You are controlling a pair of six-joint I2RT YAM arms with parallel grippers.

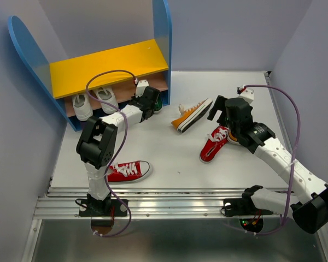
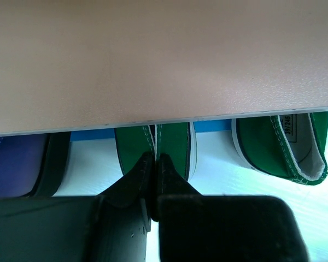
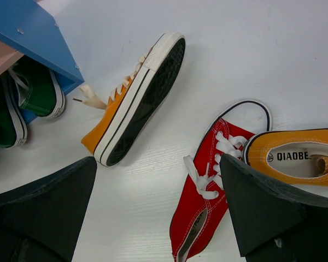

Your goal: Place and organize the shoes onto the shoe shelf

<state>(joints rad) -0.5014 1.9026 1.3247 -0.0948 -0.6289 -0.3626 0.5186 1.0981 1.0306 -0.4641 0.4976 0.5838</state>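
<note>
The left gripper is reaching under the yellow board of the shelf, which is standing in the far left corner of the table. Its jaws are pinching narrowly on the heel of a green shoe beneath the lower board, at the shelf's right end. A second green shoe is sitting just beside it to the right. Two pale shoes are showing on top of the same board, at its left end.

The right gripper is hanging wide and holding nothing, over the table's middle right. Below it an orange shoe is lying on its side near the shelf's right panel. A red shoe is lying upright, touching a second orange shoe. Another red shoe is resting near the near edge, beside the left arm's base.
</note>
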